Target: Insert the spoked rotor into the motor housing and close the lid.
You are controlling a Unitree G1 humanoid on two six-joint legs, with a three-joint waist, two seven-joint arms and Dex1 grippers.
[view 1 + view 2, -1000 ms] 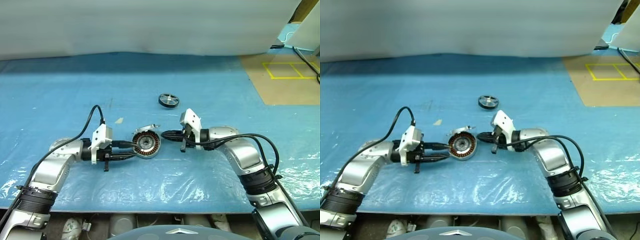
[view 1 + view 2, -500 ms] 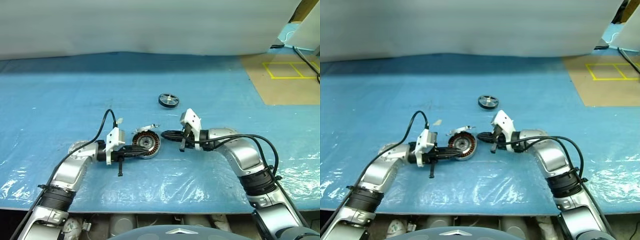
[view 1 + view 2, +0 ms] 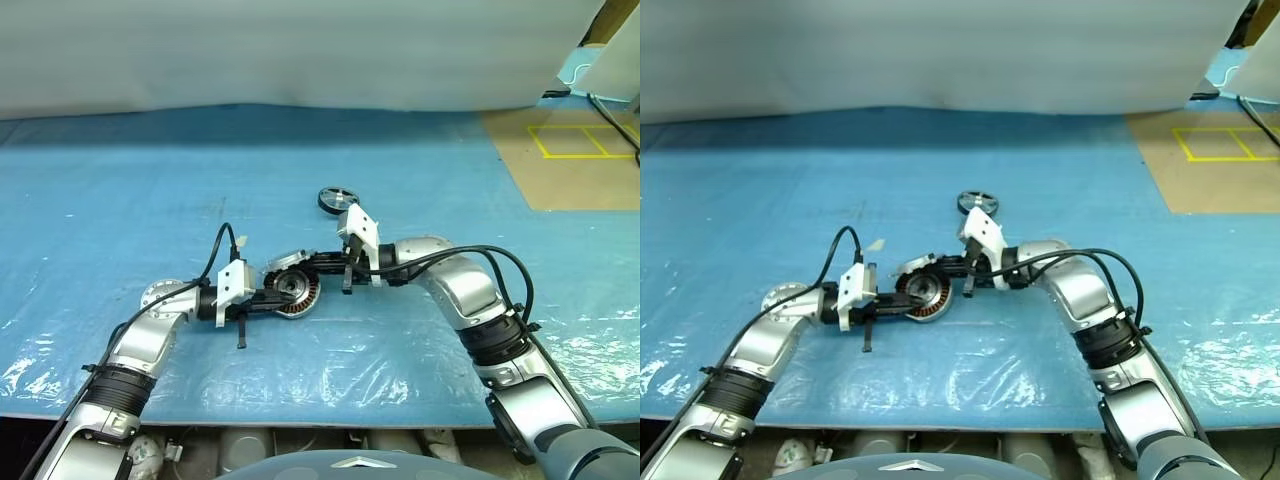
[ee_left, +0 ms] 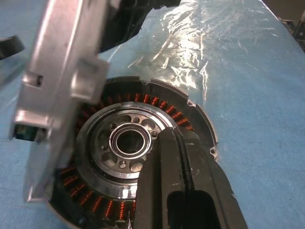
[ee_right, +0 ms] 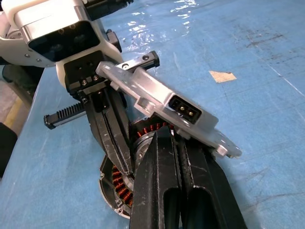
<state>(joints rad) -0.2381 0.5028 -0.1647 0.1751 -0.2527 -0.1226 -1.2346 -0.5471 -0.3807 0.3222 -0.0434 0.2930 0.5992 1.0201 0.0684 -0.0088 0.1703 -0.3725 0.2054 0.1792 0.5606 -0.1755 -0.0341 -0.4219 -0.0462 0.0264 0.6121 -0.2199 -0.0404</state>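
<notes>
The motor housing [image 3: 293, 290] lies on the blue sheet with its copper windings [image 4: 157, 102] and central hub showing. A silvery plate [image 5: 167, 107] with a connector stands tilted over its far edge. My left gripper [image 3: 284, 297] is shut, and its tips rest on the inner ring beside the hub [image 4: 126, 143]. My right gripper [image 3: 304, 268] is also shut. It reaches in from the other side with its tips [image 5: 172, 138] against the underside of the plate. The spoked rotor [image 3: 334, 196] lies farther back, partly behind the right wrist. The lid is the tilted plate.
A small tan scrap [image 3: 238, 241] lies on the sheet behind the left wrist. A brown board with yellow tape [image 3: 570, 140] sits at the far right. A white backdrop [image 3: 300, 50] closes the back, and the table's front edge [image 3: 300, 425] runs close to me.
The left gripper closed and slid right onto the housing. The right gripper moved left from beside the housing to over it, reaching the tilted plate.
</notes>
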